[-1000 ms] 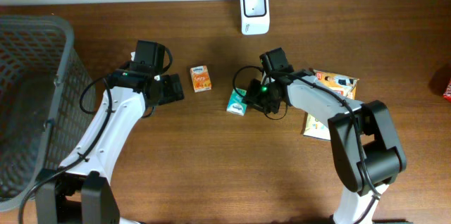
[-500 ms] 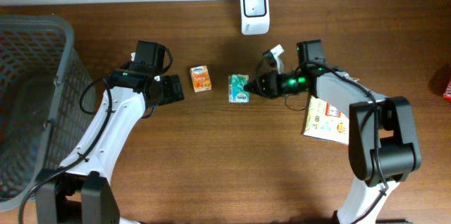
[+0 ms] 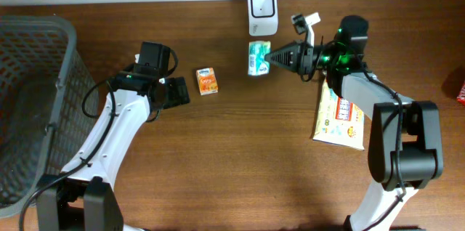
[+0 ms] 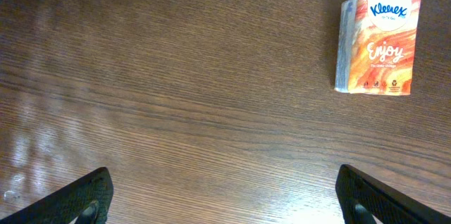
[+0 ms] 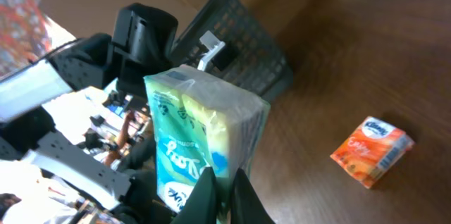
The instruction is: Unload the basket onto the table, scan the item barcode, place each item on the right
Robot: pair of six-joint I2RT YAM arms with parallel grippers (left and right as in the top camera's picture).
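Where the right gripper (image 3: pixel 275 58) reaches in from 3 o'clock, its fingers are pinched tight on one edge of the tissue pack (image 3: pixel 258 57), which sits just at 6 o'clock of the white scanner (image 3: pixel 261 11) near the table's (image 3: pixel 240 165) 12 o'clock edge. Tissue pack: soft pocket pack in glossy film, mint green and teal with white and pale yellow panels, blue lettering on one face; in the right wrist view the film is creased where the two dark fingertips bite its lower edge. A barcode can be made out on the orange pack in the right wrist view. Left gripper (image 4: pixel 224 199): fingers spread wide, holding nothing, over bare wood at 9 o'clock of the table's centre. Orange pack (image 3: pixel 207 81): a second tissue pack, orange with a white end, lying flat at about 8 o'clock of the green one and just at 3 o'clock of the left gripper. Basket (image 3: pixel 43 22): grey mesh, at the 9 o'clock edge. Flat printed packet (image 3: pixel 340 118): lying partly beneath the right arm, at 4 o'clock of the scanner.
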